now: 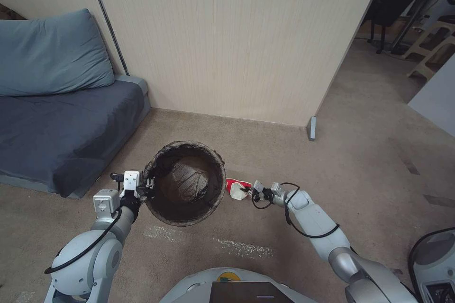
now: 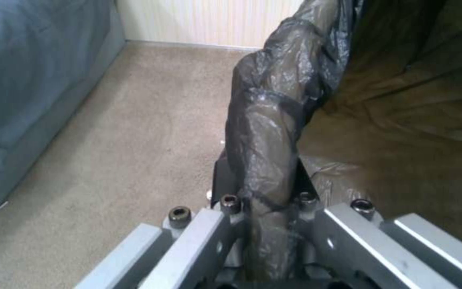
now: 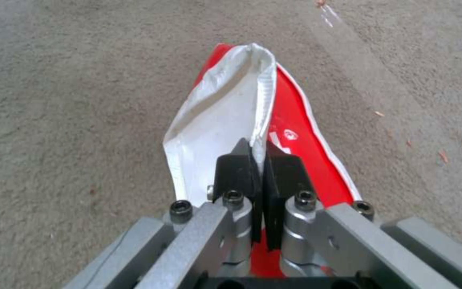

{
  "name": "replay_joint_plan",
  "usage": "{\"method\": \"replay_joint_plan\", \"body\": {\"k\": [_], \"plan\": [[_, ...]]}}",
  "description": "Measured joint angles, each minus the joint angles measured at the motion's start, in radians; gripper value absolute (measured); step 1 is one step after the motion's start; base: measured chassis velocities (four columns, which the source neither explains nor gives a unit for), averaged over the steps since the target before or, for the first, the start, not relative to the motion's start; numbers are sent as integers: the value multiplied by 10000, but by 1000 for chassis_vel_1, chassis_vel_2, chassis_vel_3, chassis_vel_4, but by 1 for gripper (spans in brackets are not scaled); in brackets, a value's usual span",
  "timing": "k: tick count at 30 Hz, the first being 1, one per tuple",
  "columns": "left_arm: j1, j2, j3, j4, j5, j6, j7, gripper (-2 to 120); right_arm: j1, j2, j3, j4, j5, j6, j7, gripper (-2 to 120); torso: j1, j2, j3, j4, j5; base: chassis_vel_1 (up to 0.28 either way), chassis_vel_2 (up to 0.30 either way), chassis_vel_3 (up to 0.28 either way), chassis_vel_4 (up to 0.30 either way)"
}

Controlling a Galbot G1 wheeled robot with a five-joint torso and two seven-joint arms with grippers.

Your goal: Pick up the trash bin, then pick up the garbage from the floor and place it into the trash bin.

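While the left gripper (image 1: 148, 183) clamps the bag-covered rim of the bin (image 1: 186, 182), the bin hangs tilted above the floor (image 1: 199, 241), its dark mouth turned up toward the head camera. In the left wrist view the fingers (image 2: 230, 200) stand narrow on either side of a fold of the bag (image 2: 268, 132), with the bin's brown lined inside just beyond them on one side and carpet and the grey sofa (image 2: 22, 80) on the other.

On the far side of the bin from the left gripper, the right gripper (image 1: 246, 192) is closed on a red-and-white carton (image 1: 235, 187), a piece of the garbage. The carton sits just beside the bin's rim, between it and the right gripper. In the right wrist view the black fingertips (image 3: 237, 172) are pressed almost together on the carton's (image 3: 225, 108) near edge; its white face and red side stretch away from them over the carpet (image 3: 70, 100). Whether the carton touches the floor cannot be told.

A pale tape strip (image 1: 237, 246) lies on the floor behind both grippers, nearer the robot.
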Motion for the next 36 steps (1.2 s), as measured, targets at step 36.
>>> {"method": "replay_joint_plan", "body": {"k": [36], "plan": [[-248, 114, 219, 545, -121, -149, -12, 0, -4422, -1340, 3084, 9852, 2957, 607, 2449, 0, 0, 0, 0, 0, 1, 0, 0, 0, 0]]}}
